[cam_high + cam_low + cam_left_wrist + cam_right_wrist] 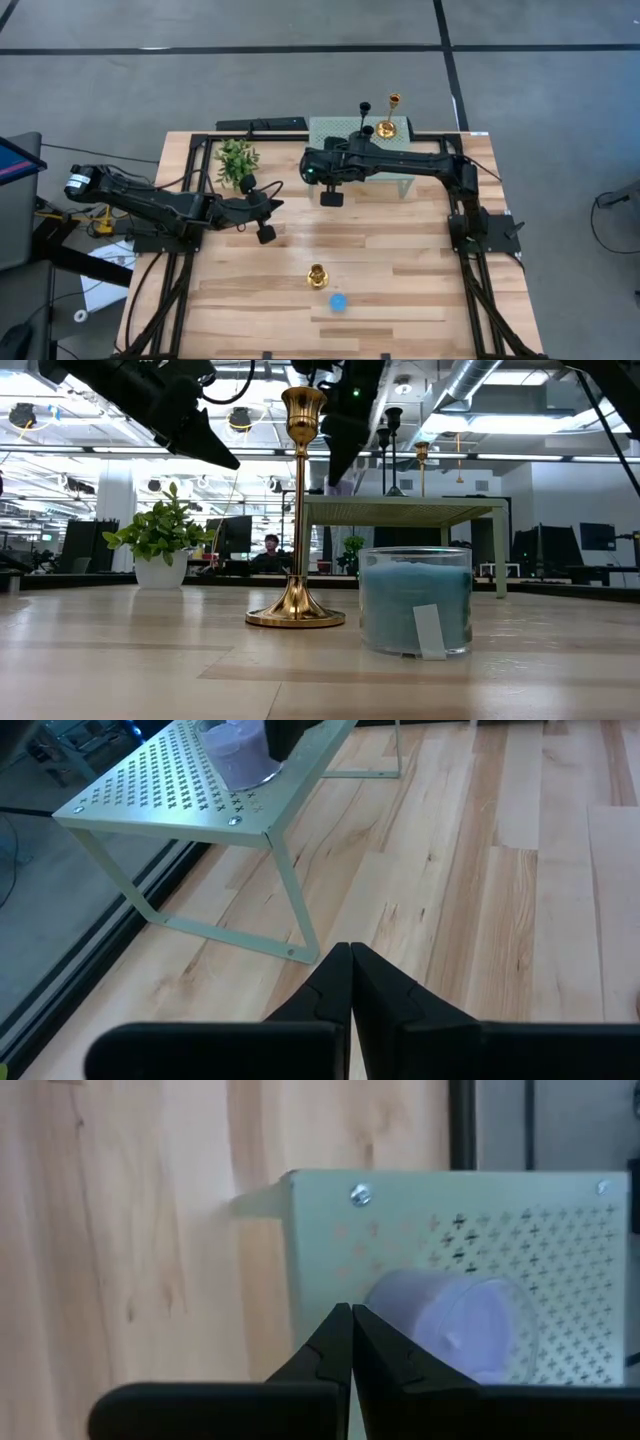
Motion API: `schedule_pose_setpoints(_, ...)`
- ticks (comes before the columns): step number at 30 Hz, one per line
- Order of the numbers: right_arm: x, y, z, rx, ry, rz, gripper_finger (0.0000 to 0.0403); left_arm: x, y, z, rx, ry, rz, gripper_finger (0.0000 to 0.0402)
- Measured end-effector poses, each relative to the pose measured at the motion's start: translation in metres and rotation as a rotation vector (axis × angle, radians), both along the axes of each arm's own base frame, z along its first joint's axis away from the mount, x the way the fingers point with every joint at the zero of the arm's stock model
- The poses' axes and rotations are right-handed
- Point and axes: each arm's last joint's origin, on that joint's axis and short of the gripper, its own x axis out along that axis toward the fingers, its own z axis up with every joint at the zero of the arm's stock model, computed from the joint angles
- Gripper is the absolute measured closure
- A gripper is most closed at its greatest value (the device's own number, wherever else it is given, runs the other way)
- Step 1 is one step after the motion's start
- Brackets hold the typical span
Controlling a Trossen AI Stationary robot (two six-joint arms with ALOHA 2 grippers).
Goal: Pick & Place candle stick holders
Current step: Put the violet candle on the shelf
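Observation:
One gold candlestick holder point(317, 275) stands upright on its round base on the table, near the front middle; it also shows in the low view point(300, 510). A second gold holder point(386, 126) and a black holder point(366, 128) stand on the green perforated shelf point(345, 130). The low view shows the stems of two black holders point(392, 450) on the shelf. My left gripper point(265, 233) is shut and empty, above the table left of centre. My right gripper point(331, 196) is shut and empty, above the shelf's near left corner.
A blue candle in a glass jar point(338, 302) stands right beside the gold holder on the table. A purple candle point(450, 1325) sits on the shelf near its corner. A green potted plant point(237, 160) stands at the far left. The blue candle and the gold holder beside it stand between the two grippers and the front edge.

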Motion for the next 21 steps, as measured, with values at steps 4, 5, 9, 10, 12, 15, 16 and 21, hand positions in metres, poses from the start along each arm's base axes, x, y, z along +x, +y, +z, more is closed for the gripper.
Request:
schedule_pose_setpoints(4, 0.0, -0.006, 0.0, -0.003, -0.007, -0.013, 0.0403, 0.0, 0.0, 0.0, 0.0, 0.0, 0.0, 0.0394)
schedule_pose_setpoints(5, 0.0, -0.008, 0.0, -0.004, -0.009, -0.016, 0.0403, 0.0, 0.0, 0.0, 0.0, 0.0, 0.0, 0.0395)
schedule_pose_setpoints(9, -0.002, -0.014, -0.006, -0.005, 0.005, -0.038, 0.0403, 0.0, 0.0, 0.0, 0.0, 0.0, 0.0, 0.0397)
schedule_pose_setpoints(10, -0.002, -0.016, -0.006, -0.007, 0.007, -0.041, 0.0403, 0.0, 0.0, 0.0, 0.0, 0.0, 0.0, 0.0396)
schedule_pose_setpoints(12, -0.002, -0.019, -0.005, -0.024, 0.005, -0.045, 0.0403, 0.0, 0.0, 0.0, 0.0, 0.0, 0.0, 0.0394)
schedule_pose_setpoints(15, -0.001, -0.021, -0.004, -0.06, -0.006, -0.04, 0.0403, 0.0, 0.0, 0.0, 0.0, 0.0, 0.0, 0.0393)
schedule_pose_setpoints(16, -0.001, -0.022, -0.003, -0.068, -0.009, -0.04, 0.0403, 0.0, 0.0, 0.0, 0.0, 0.0, 0.0, 0.0393)
schedule_pose_setpoints(21, -0.003, -0.034, -0.003, -0.068, -0.004, -0.064, 0.0403, 0.0, 0.0, 0.0, 0.0, 0.0, 0.0, 0.0397)
